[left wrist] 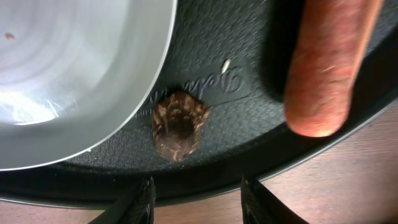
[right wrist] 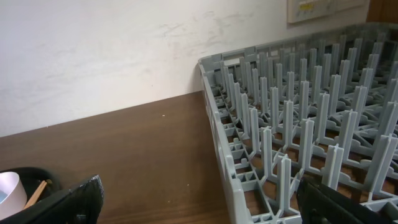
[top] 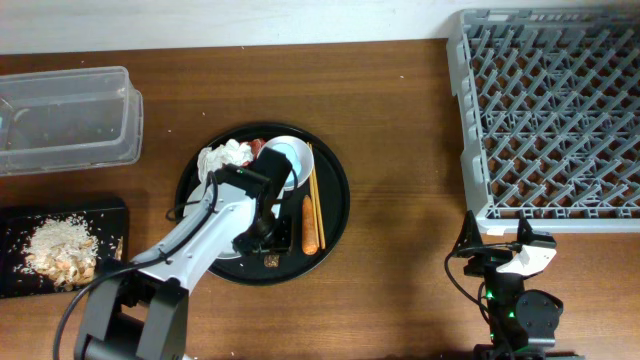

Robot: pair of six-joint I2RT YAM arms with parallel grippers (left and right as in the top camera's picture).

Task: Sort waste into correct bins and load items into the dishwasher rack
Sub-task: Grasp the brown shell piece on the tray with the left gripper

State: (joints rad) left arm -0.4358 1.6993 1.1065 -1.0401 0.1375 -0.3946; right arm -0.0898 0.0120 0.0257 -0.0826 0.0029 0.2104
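Note:
The round black tray (top: 335,190) holds crumpled white tissue (top: 225,157), a white bowl (top: 285,160) with a bluish inside, wooden chopsticks (top: 308,188), an orange carrot (top: 309,225) and a dark food bit (top: 271,261). My left gripper (top: 268,240) hangs over the tray's front. In the left wrist view it (left wrist: 196,199) is open and empty, just short of the dark food bit (left wrist: 180,124), with a white plate (left wrist: 74,74) to the left and the carrot (left wrist: 326,68) to the right. My right gripper (top: 495,250) is open and empty beside the grey dishwasher rack (top: 550,110).
The clear plastic tub (top: 65,120) stands at the far left. In front of it, the shallow black bin (top: 110,215) holds pale rice-like scraps (top: 60,250). The right wrist view shows the rack's corner (right wrist: 214,81) and its pegs, with a wall behind.

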